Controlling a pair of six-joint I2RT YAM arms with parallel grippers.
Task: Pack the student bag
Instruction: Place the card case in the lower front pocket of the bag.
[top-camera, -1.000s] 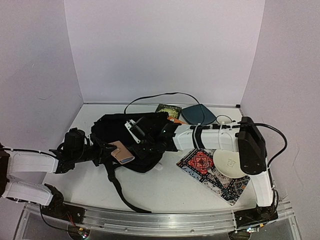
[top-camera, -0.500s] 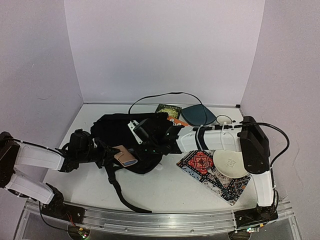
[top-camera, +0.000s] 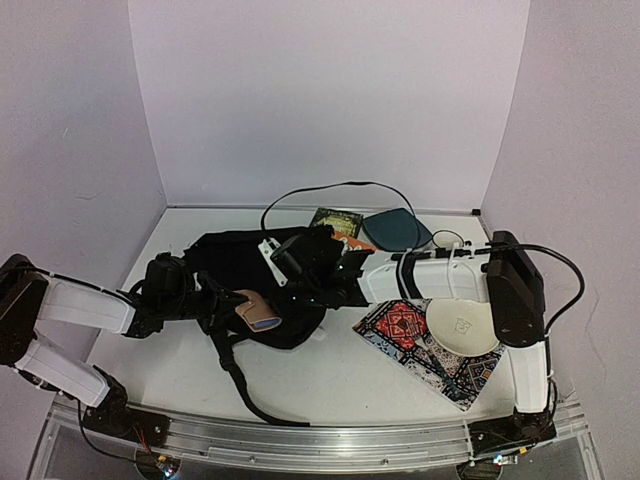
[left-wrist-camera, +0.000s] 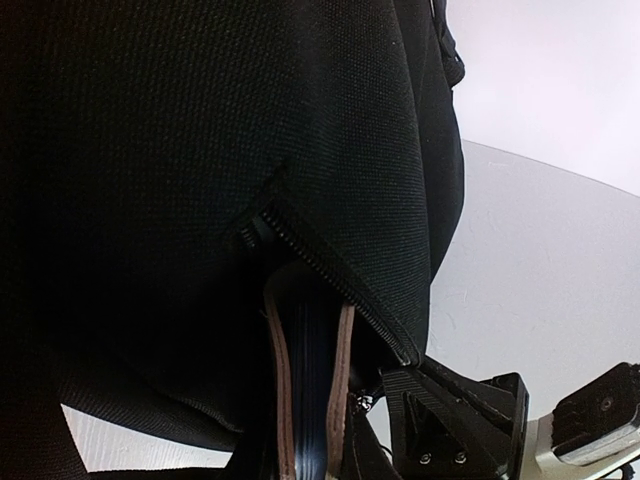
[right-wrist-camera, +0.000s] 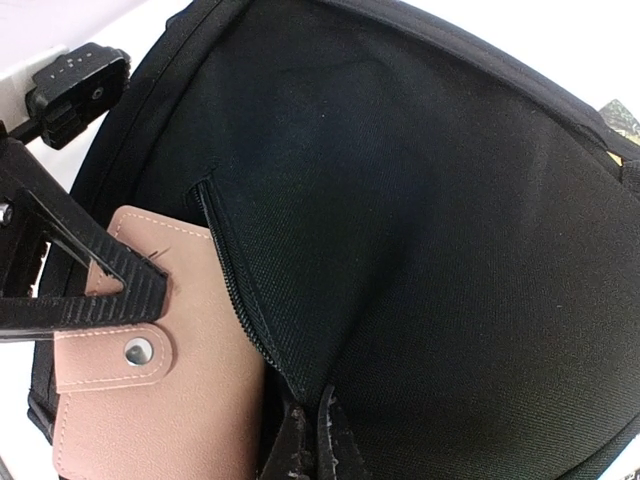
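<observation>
- While it lies slumped on the white worktop, left of centre, the student bag has 1 black shoulder strap trailing toward the near edge.
- A zip slit in the bag's fabric gapes open between the 2 arms.
- The left pincer is clamped on a pink wallet with a metal snap. The wallet's far edge sits just at the slit, tucked partly under the zip's lip.
- From the left wrist, the wallet shows edge-on, its end going under the zipper teeth.
- The right pincer is pressed together on the bag's fabric at the near end of the slit, pinching the cloth beside the zip.
- Right of the bag lies a patterned red-and-black cloth with a white plate on top of it.
- Behind the bag, near the back wall, sit a teal pouch and a green booklet, just beside each other.
- A black cable arcs over the back of the worktop.
</observation>
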